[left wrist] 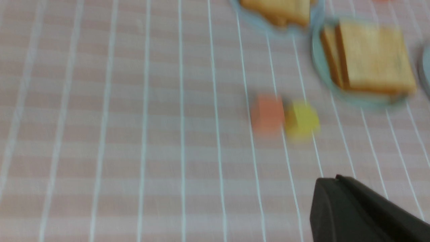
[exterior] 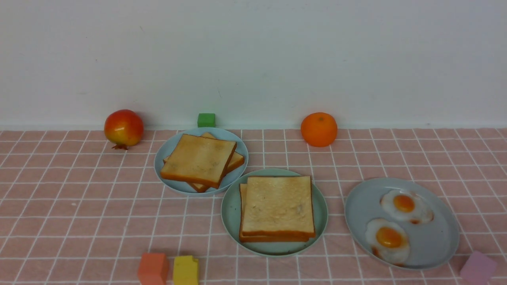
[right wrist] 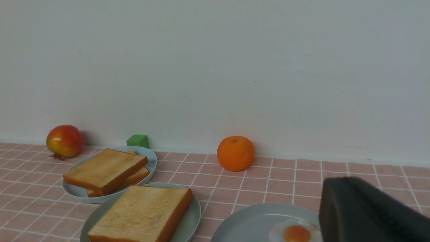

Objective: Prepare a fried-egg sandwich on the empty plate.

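Pink gridded tablecloth under a white wall, sandwich stacked on the mint-green plate (exterior: 229,221).
Judged done bar retreat: both arms should lift clear without nudging the fried-egg sandwich (exterior: 277,208); its fried egg is hidden between slices. Left gripper (left wrist: 339,201) and right gripper (right wrist: 349,208) are pressed together, empty. Pale blue plate (exterior: 168,152) holds loose toast (exterior: 199,159); grey-blue plate (exterior: 439,241) holds two eggs (exterior: 389,239).
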Controlling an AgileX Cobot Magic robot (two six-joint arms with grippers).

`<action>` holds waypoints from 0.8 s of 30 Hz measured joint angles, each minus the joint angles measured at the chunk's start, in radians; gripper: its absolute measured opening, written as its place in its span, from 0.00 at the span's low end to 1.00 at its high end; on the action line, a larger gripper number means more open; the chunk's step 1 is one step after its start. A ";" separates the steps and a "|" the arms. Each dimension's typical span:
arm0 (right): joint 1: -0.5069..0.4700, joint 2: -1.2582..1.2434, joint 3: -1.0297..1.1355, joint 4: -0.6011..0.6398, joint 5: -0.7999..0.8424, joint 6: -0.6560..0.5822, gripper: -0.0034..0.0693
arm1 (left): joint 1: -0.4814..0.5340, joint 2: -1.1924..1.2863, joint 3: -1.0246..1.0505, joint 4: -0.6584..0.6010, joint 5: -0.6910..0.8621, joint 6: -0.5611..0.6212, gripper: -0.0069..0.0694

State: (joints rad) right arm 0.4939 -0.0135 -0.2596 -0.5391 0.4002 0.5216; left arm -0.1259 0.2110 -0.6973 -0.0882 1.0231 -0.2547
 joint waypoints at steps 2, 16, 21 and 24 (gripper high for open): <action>0.000 0.000 0.000 0.000 0.000 0.000 0.06 | 0.000 -0.039 0.075 0.021 -0.148 0.000 0.11; 0.000 0.000 0.000 0.000 0.001 0.000 0.08 | 0.049 -0.220 0.712 0.099 -0.636 0.047 0.11; 0.000 0.000 0.000 0.000 0.001 0.000 0.08 | 0.051 -0.220 0.711 0.088 -0.626 0.078 0.11; 0.000 0.000 0.000 0.000 0.001 0.000 0.08 | 0.045 -0.220 0.711 0.077 -0.627 0.078 0.11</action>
State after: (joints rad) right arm 0.4939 -0.0135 -0.2596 -0.5391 0.4013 0.5216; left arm -0.0812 -0.0094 0.0134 -0.0109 0.3958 -0.1763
